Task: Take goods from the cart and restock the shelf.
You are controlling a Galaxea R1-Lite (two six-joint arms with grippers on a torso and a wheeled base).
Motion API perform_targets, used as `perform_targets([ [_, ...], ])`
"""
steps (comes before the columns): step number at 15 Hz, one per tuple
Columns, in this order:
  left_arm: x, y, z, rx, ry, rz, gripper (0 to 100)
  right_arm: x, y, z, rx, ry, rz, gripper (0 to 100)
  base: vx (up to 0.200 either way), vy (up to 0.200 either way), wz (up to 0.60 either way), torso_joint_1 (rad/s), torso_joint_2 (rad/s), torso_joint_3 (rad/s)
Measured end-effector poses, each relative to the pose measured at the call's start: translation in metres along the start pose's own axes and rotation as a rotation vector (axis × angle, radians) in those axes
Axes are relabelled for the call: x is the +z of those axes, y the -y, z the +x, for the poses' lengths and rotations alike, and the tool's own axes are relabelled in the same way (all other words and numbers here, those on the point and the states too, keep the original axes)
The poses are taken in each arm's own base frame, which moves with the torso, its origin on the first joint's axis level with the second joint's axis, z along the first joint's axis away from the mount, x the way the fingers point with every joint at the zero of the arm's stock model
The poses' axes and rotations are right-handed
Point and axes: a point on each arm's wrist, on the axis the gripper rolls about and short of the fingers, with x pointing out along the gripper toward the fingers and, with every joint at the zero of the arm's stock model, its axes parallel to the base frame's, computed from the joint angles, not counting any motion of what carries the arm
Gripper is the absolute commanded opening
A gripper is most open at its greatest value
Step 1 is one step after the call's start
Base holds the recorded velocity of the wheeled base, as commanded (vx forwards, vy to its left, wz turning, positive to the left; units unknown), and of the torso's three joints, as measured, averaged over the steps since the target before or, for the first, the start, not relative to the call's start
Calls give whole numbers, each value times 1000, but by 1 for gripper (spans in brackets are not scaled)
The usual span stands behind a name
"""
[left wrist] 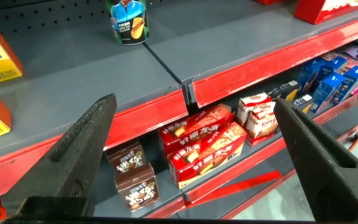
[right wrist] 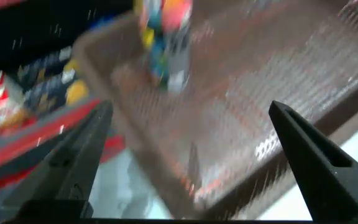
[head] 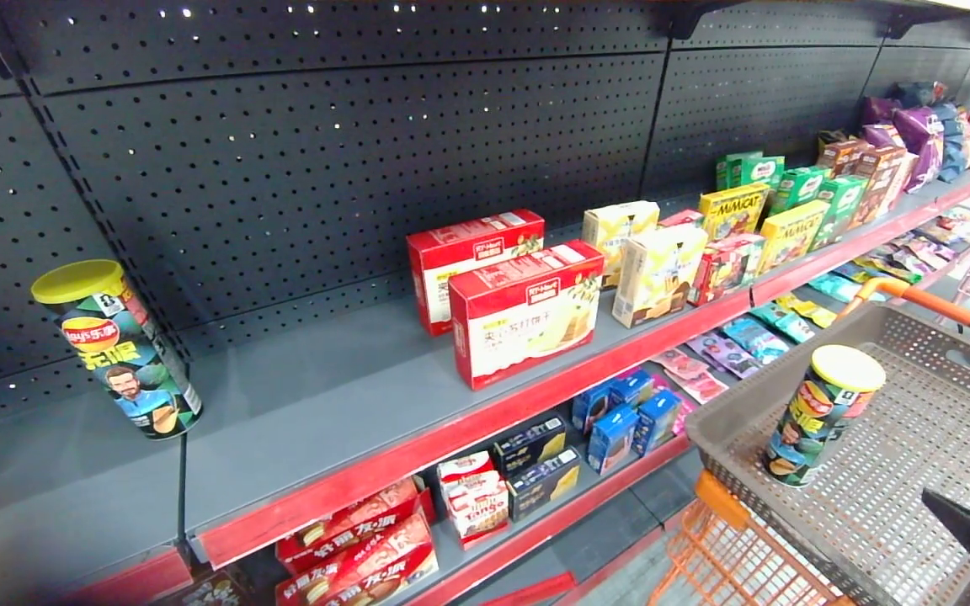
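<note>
Chip can [head: 822, 417] stands in the cart basket [head: 940, 454], ahead of my right gripper [right wrist: 191, 107]. I see its jaws wide apart, holding nothing. My left gripper [left wrist: 196, 101] is wide apart too, empty, above the shelf [left wrist: 104, 81] edge.

A shop: long shelf [head: 325, 396] of boxed snacks [head: 527, 316] beside a shopping cart [head: 940, 438].

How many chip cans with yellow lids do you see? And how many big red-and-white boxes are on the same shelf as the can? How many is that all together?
Chip cans with yellow lids: 2, the shelf can and the basket can
Big red-and-white boxes: 2, the back box and the front box
Total: 4
</note>
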Motion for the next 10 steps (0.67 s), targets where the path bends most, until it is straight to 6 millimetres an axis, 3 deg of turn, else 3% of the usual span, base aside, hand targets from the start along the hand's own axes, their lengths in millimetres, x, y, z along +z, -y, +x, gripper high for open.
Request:
perform_targets([
  [2,0,0,0,0,0,-1,100,11,7,13,-30,110,-5,100,0,0,0,0,0,0],
  [10,0,0,0,1,0,-1,100,-7,6,28,61,5,37,100,0,0,0,0,0,0],
])
